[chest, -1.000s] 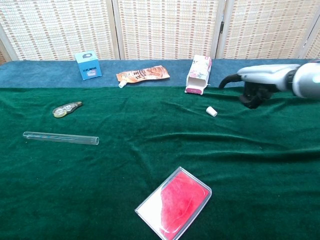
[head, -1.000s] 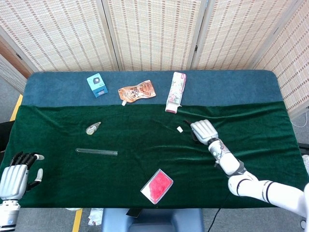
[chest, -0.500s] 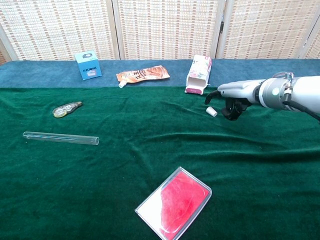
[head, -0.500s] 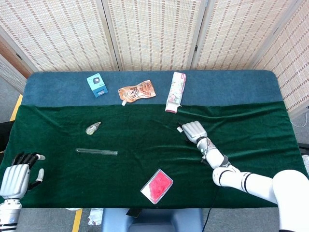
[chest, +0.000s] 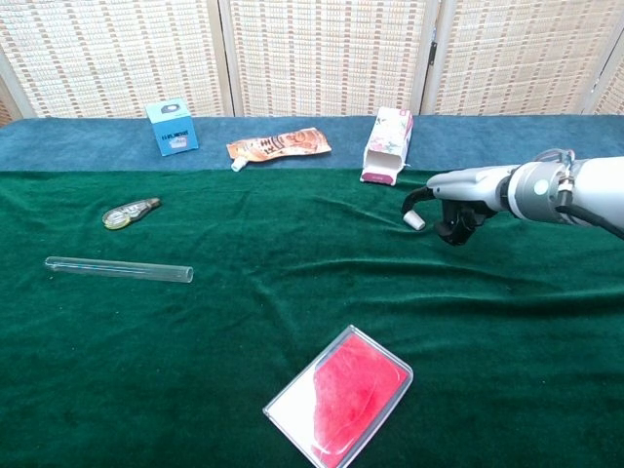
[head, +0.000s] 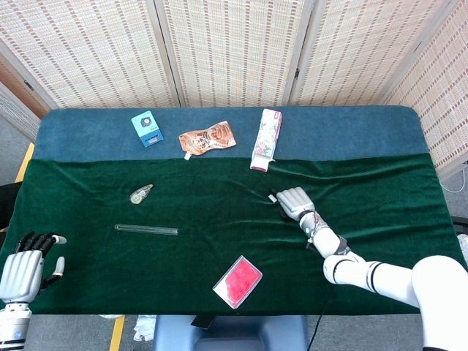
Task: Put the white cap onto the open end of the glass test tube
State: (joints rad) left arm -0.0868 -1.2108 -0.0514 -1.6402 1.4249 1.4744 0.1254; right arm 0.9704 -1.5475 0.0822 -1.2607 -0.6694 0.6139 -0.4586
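The glass test tube lies flat on the green cloth at the left, far from both hands. The small white cap rests on the cloth right of centre. My right hand is low over the cloth just right of the cap. One finger curls over the cap's far side and the other fingers stand clear of it to the right; a firm grip is not visible. My left hand hangs at the table's near left corner, fingers apart and holding nothing.
Along the blue back strip are a blue box, an orange pouch and a pink-white carton. A correction tape lies above the tube. A red card sits near the front.
My right hand has moved slightly left and lowered at the cap, one finger now curling over it. The cap has barely shifted. The left hand and tube have stayed put.
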